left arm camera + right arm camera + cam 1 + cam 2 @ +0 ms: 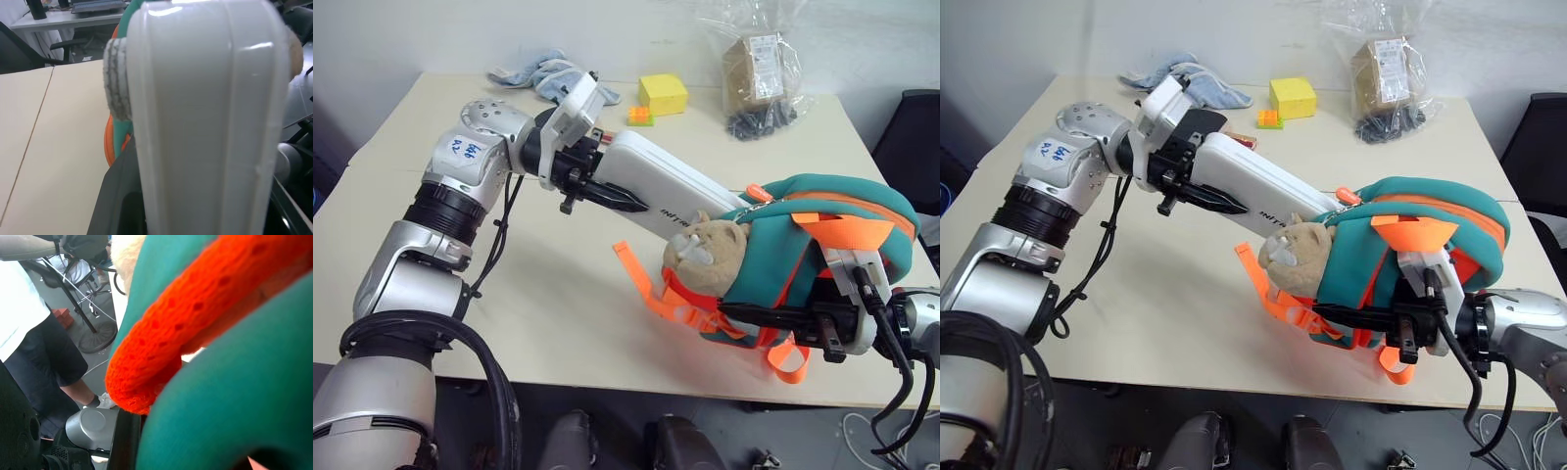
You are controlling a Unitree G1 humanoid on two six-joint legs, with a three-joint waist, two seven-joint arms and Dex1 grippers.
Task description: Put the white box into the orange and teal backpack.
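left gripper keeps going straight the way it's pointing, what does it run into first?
Likely the orange and teal backpack. The left gripper holds the white box aimed at it; the box's far end is already hidden behind the plush bear, so depth is unclear.

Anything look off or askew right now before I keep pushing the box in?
Nothing damaged or spilled. The white box in the left gripper meets the orange and teal backpack at a slant, its far end hidden behind the plush bear; the right gripper holds the pack.
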